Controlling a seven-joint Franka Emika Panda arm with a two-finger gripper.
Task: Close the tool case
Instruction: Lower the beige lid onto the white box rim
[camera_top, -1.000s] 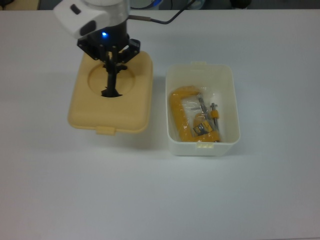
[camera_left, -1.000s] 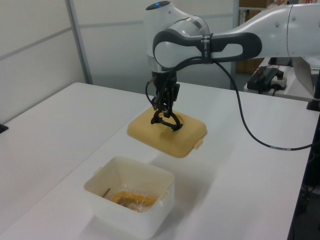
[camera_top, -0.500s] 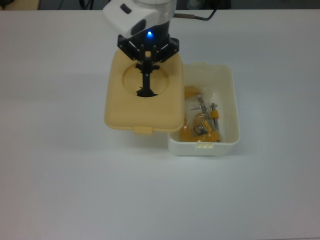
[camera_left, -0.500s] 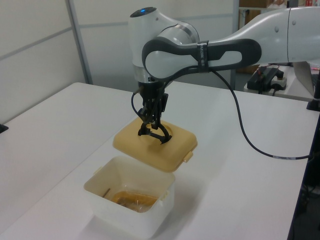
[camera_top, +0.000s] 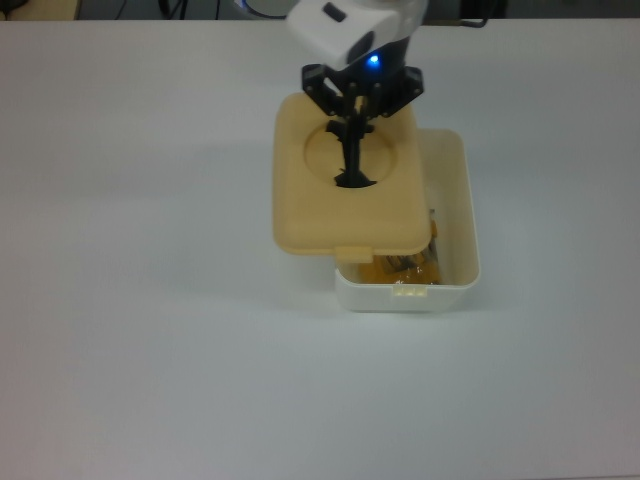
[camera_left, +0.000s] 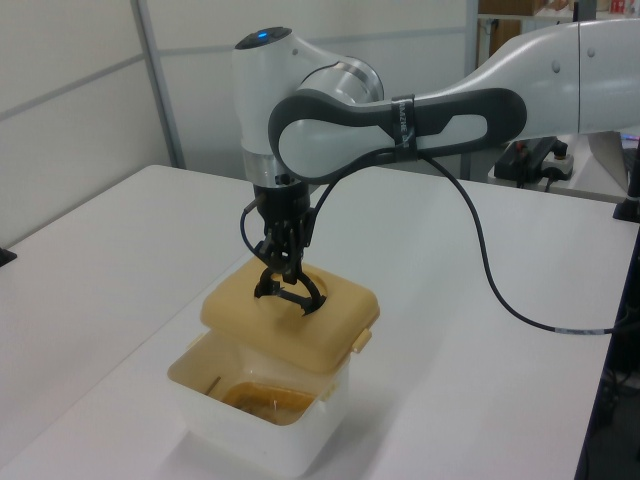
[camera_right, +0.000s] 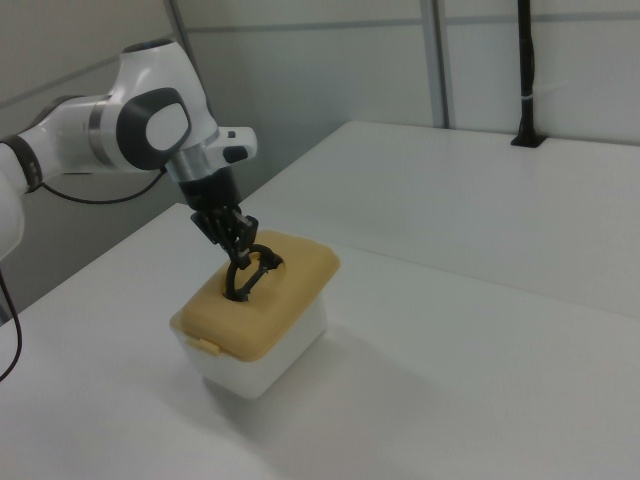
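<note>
The gripper (camera_left: 284, 283) pinches the black handle (camera_top: 352, 165) of the tan lid (camera_top: 308, 215), held partly over the white tub (camera_top: 455, 215). Lid looks light and rigid; the handle is probably the best hold.

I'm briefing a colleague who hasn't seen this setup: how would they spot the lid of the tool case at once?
On the white table, find the white tub under the robot arm. The lid hangs over it from the gripper by a black handle: the only tan-yellow slab with a round recess.
</note>
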